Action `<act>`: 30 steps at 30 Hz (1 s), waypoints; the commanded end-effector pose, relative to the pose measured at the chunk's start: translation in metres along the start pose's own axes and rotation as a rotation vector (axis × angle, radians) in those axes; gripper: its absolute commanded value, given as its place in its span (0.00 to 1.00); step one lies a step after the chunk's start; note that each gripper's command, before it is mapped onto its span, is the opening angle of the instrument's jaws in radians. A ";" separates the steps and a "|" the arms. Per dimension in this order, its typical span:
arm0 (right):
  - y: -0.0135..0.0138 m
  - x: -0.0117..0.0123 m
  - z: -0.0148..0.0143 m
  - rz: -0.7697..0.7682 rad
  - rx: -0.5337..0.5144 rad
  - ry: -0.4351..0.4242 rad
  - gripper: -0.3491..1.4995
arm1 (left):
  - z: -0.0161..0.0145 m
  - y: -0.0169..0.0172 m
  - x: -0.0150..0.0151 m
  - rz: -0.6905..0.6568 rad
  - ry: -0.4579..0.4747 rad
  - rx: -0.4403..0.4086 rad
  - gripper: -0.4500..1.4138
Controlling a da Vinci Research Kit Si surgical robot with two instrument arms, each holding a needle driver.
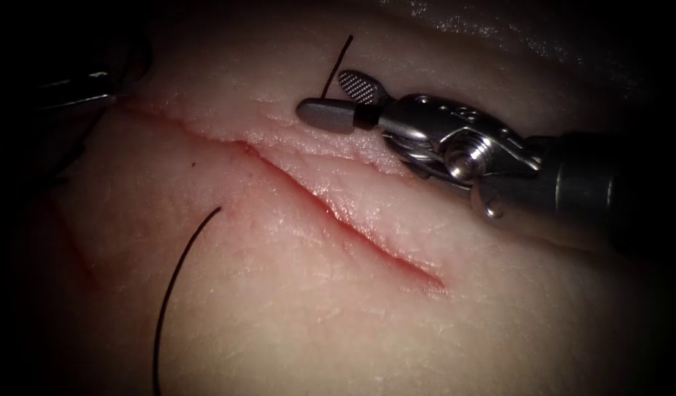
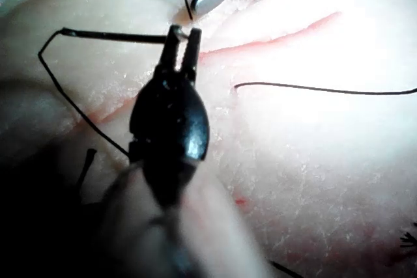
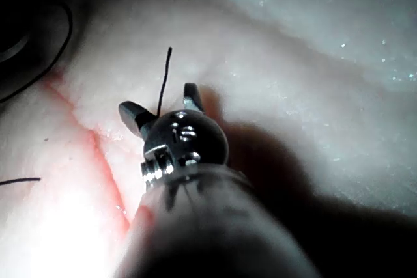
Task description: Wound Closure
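Note:
The cut (image 1: 331,213) runs slantwise across the tissue (image 1: 294,323), with red fluid along its edges. On the cut's right side my right tool (image 1: 325,95) has its jaws open and holds nothing. They straddle a short thread end (image 1: 338,64) that stands up out of the tissue, seen also in the right wrist view (image 3: 164,79). My left tool (image 1: 96,89) lies in shadow at the cut's far end. In the left wrist view its jaws (image 2: 185,32) are shut on a thick dark piece that looks like the needle (image 2: 117,35), lying above the tissue with thread (image 2: 71,102) trailing from it.
A long loose thread (image 1: 178,264) lies on the tissue left of the cut, its end near the wound edge. The right tool's shaft (image 1: 587,191) crosses the tissue's right side. A frayed thread end (image 2: 409,239) lies on the tissue.

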 end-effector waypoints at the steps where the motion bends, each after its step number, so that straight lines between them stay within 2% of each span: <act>1: -0.0005 -0.0002 0.0016 -0.003 0.005 -0.001 0.81 | 0.0006 0.0002 -0.0006 -0.001 0.000 -0.001 0.00; 3: -0.0006 -0.0003 0.0021 -0.003 0.004 -0.001 0.77 | 0.0006 0.0002 -0.0006 -0.001 0.000 -0.001 0.00; 4: -0.0006 -0.0003 0.0022 -0.003 0.004 -0.001 0.72 | 0.0006 0.0002 -0.0006 -0.001 0.000 -0.001 0.00; 5: -0.0007 -0.0003 0.0018 -0.062 0.002 0.002 0.23 | 0.0005 0.0002 -0.0006 -0.001 0.000 -0.001 0.00; 6: -0.0007 -0.0003 0.0018 -0.062 0.002 0.002 0.23 | 0.0005 0.0002 -0.0006 -0.001 0.000 -0.001 0.00; 7: -0.0008 -0.0003 0.0015 -0.108 -0.014 0.006 0.00 | 0.0005 0.0002 -0.0006 -0.001 0.000 -0.001 0.00; 11: -0.0009 0.0012 -0.0004 -0.241 -0.077 0.025 0.00 | 0.0005 0.0002 -0.0006 -0.001 0.000 -0.002 0.00; 14: -0.0012 0.0020 -0.0009 -0.253 -0.091 0.047 0.00 | 0.0005 0.0002 -0.0006 -0.001 0.000 -0.002 0.00; 23: -0.0040 0.0044 -0.0020 -0.353 -0.055 0.086 0.00 | 0.0005 0.0002 -0.0006 -0.001 0.000 -0.002 0.00; 30: -0.0048 0.0055 -0.0026 -0.376 -0.044 0.109 0.00 | 0.0005 0.0002 -0.0005 -0.001 -0.001 -0.002 0.00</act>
